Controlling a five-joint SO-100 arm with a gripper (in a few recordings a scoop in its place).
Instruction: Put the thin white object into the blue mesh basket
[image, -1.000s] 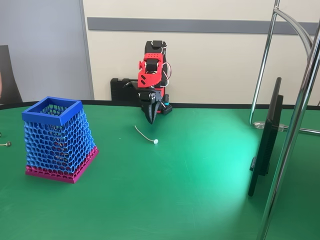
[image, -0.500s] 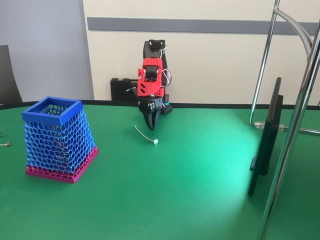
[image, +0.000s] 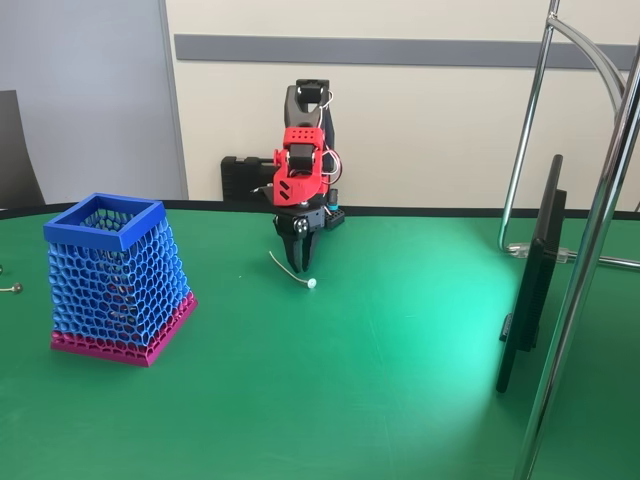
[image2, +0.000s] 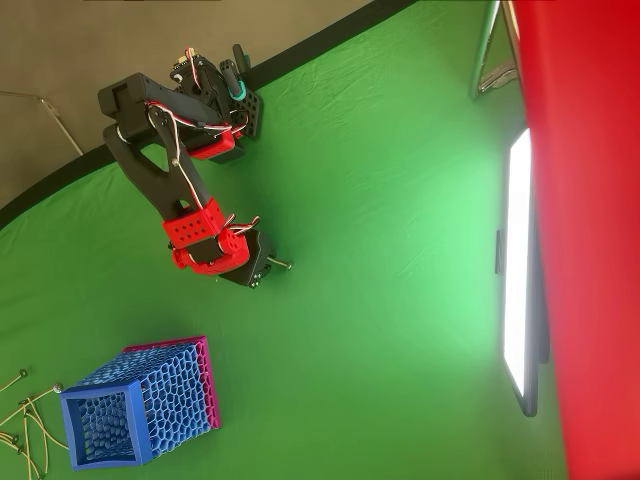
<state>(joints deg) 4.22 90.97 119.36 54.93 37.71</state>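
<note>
The thin white object (image: 288, 269) lies on the green table, its small ball end toward the right in the fixed view. My red-and-black gripper (image: 300, 268) points straight down over the stick's middle, jaws a little apart on either side of it, tips close to the table. In the wrist view my gripper (image2: 258, 275) covers most of the stick, leaving a short end of the thin white object (image2: 285, 264) sticking out. The blue mesh basket (image: 112, 275) (image2: 140, 405) stands upright, well to the left in the fixed view, apart from the arm.
A dark flat screen (image: 530, 285) (image2: 520, 270) stands edge-on at the right, with chrome stand tubes (image: 590, 250) beside it. Several thin pins (image2: 25, 425) lie at the table's edge past the basket. Open green table surrounds the stick.
My gripper has come down from above the stick to just over the table and its jaws have parted. The stick and the basket have not moved.
</note>
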